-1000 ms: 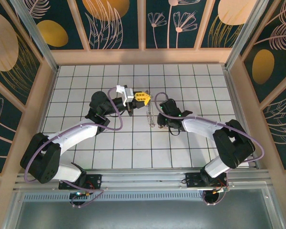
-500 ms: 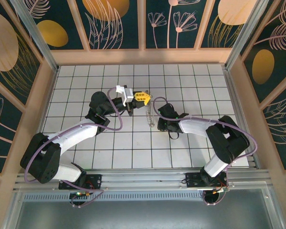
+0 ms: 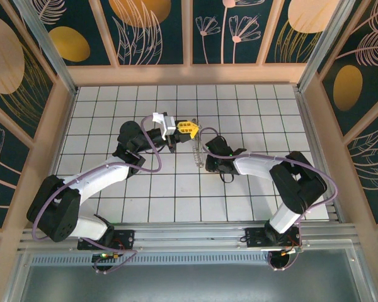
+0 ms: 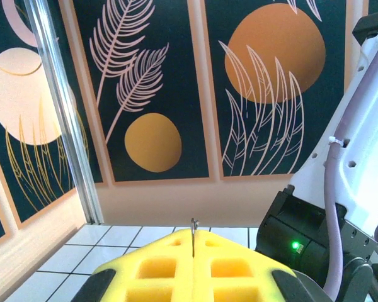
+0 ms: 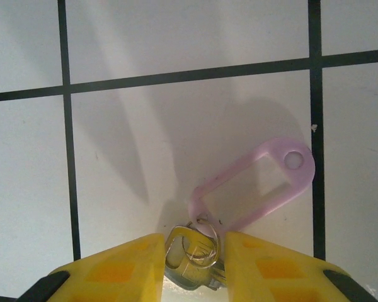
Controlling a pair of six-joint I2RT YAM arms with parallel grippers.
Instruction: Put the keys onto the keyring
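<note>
R wrist view: keys (image 5: 239, 201), metal end sits in right gripper (image 5: 192, 267), its lower part cut off by bottom edge. L wrist view: keyring (image 4: 193, 234) is a thin sliver at bottom centre, rest hidden behind left gripper (image 4: 193, 258). Top view, mid-frame: keyring hangs from left gripper, a long clear coil.

A robot lab cell: gridded white table (image 3: 176, 201), aluminium posts (image 3: 44, 39), leaf-patterned wall panels (image 3: 148, 31).

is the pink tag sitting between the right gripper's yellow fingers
No, the pink tag lies beyond the fingertips; the metal key sits between them.
</note>
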